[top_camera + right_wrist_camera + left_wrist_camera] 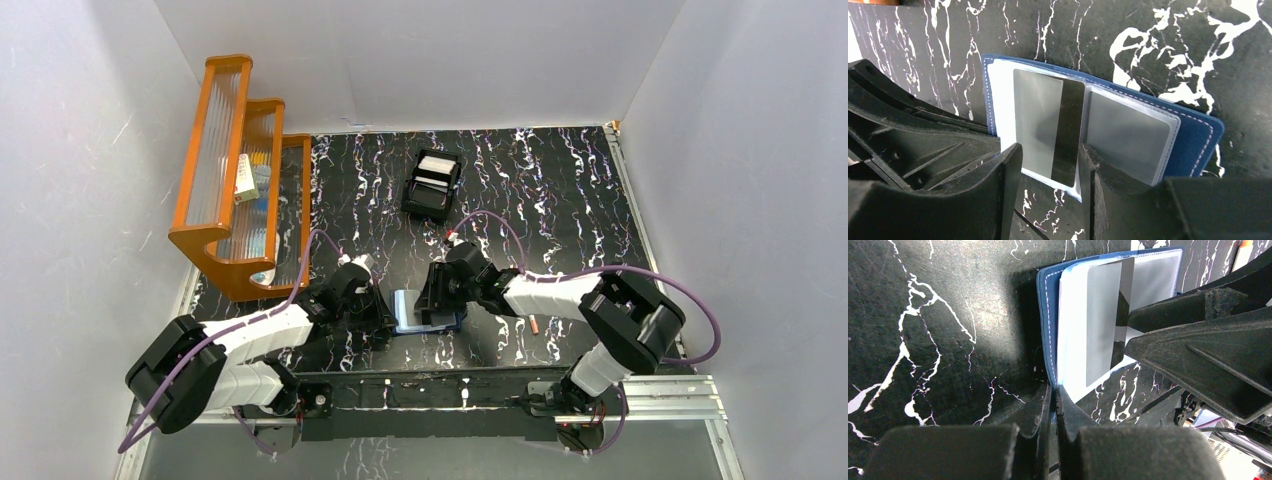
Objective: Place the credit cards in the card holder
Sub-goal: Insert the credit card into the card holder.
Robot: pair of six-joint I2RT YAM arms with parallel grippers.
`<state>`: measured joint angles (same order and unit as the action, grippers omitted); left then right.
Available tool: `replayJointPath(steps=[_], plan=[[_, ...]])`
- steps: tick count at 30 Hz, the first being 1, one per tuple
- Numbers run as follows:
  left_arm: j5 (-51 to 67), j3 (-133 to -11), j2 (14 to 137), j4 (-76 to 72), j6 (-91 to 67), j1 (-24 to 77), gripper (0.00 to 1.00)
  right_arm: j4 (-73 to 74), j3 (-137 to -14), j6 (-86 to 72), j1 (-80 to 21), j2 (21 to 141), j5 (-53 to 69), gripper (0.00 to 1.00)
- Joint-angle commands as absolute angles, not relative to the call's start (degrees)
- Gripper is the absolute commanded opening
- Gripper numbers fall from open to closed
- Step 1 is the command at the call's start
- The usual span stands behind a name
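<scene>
The navy card holder (pixel 428 312) lies open on the black marbled table between both grippers, pale blue inside (pixel 1000 100). A grey card with a black stripe (pixel 1040 120) lies on its left half, also in the left wrist view (pixel 1100 320). A second grey card (pixel 1128 132) sits in the right clear pocket. My left gripper (pixel 1054 392) is shut on the holder's (pixel 1044 325) left blue edge. My right gripper (pixel 1048 150) is open, its jaws about a card's width apart on either side of the striped card's near end. I cannot tell whether they touch it.
A black open-top box (pixel 432 185) holding white cards stands behind the holder. An orange stepped rack (pixel 235 180) stands at the back left. A thin orange and pale stick (pixel 540 325) lies right of the right arm. White walls close in three sides.
</scene>
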<state>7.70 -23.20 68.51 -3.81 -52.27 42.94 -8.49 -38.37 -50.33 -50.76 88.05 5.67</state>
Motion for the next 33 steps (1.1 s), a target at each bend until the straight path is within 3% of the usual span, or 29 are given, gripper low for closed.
replayJointPath(steps=[1, 18, 27, 33], plan=[[8.2, -23.8, 68.9, -3.8, -51.2, 43.1, 0.00, -11.8, -39.9, -49.3, -51.2, 89.3, 7.1, 0.54], [8.3, -23.4, 68.6, -4.4, -51.2, 43.2, 0.00, -19.3, -38.5, -50.8, -52.4, 89.9, 11.3, 0.46], [7.9, -23.3, 66.8, -3.3, -51.3, 43.2, 0.00, -6.6, -43.0, -43.1, -51.0, 84.5, 5.9, 0.51], [8.9, -23.0, 66.7, -4.0, -51.1, 43.2, 0.00, -0.8, -49.2, -33.9, -44.5, 81.6, 5.2, 0.53]])
